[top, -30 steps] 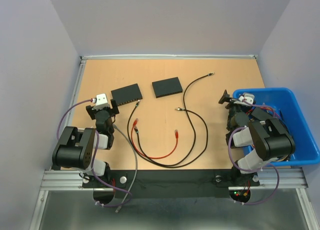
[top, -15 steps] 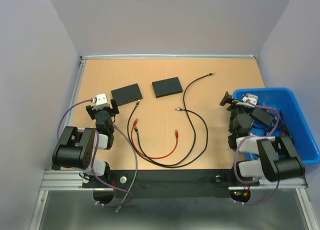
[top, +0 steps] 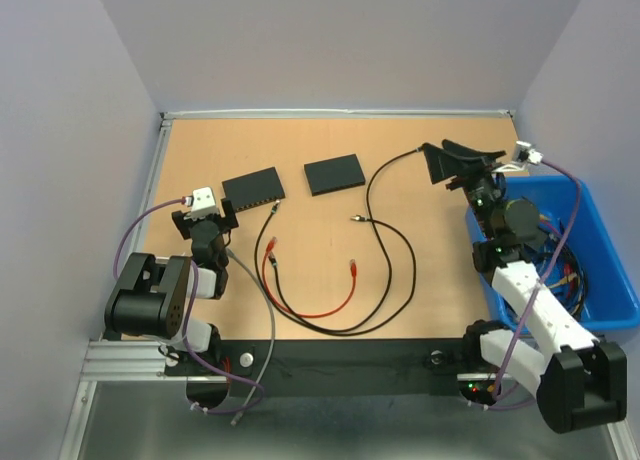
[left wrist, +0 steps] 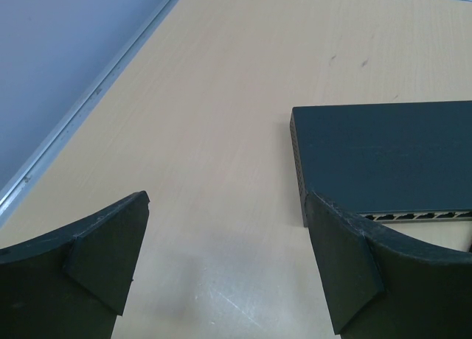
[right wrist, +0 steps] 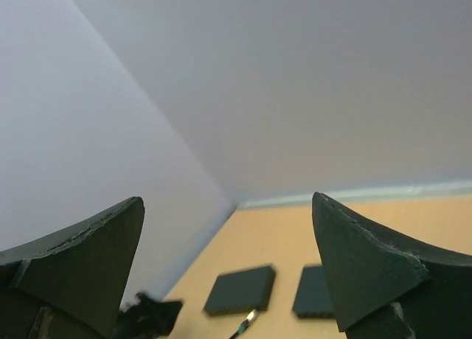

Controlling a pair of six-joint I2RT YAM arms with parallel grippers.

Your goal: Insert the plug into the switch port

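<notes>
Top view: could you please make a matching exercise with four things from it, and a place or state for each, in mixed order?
1 red cable
2 bin
3 left gripper
4 right gripper

A open, raised beside the bin
B at the right edge of the table
C open, low, facing a switch
D lying flat on the table

Pairs: 1-D, 2-B, 3-C, 4-A

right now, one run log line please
left gripper open, empty, facing switch | right gripper open, empty, aloft | cables on table, none held
</notes>
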